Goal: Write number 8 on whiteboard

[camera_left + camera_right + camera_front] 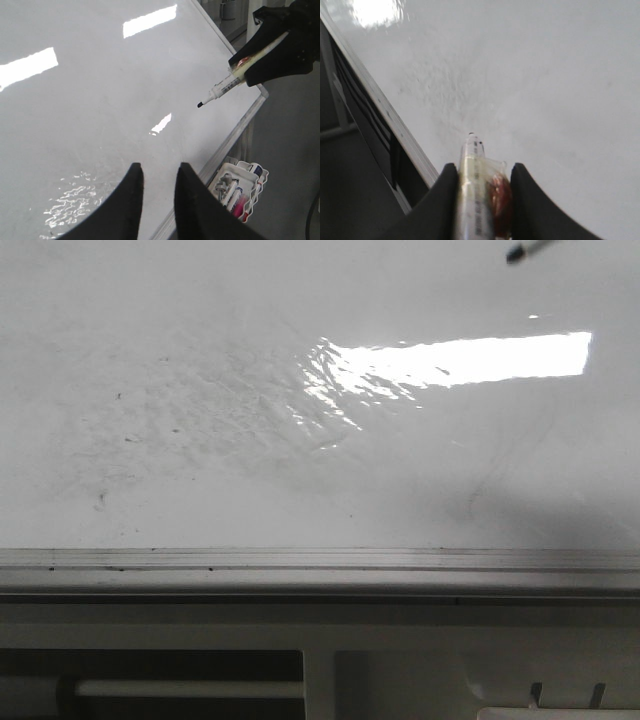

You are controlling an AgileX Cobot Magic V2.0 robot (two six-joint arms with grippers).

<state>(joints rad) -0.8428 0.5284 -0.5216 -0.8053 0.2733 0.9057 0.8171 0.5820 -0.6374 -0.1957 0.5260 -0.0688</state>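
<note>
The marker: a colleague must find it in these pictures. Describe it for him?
Start at the big glossy whiteboard. Above its railed edge, the right gripper clamps a white marker, black tip bare and pointing at the board. Other pens lie in a tray below.

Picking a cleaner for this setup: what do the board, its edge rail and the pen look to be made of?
Whiteboard: glossy coated surface, mirror-like glare. Edge rail: probably brushed grey metal, dull sheen. Marker: likely plastic, smooth white barrel, dark tip.

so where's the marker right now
The marker is held in the right gripper, its tip hovering above the whiteboard, near its far right in the front view.
</note>
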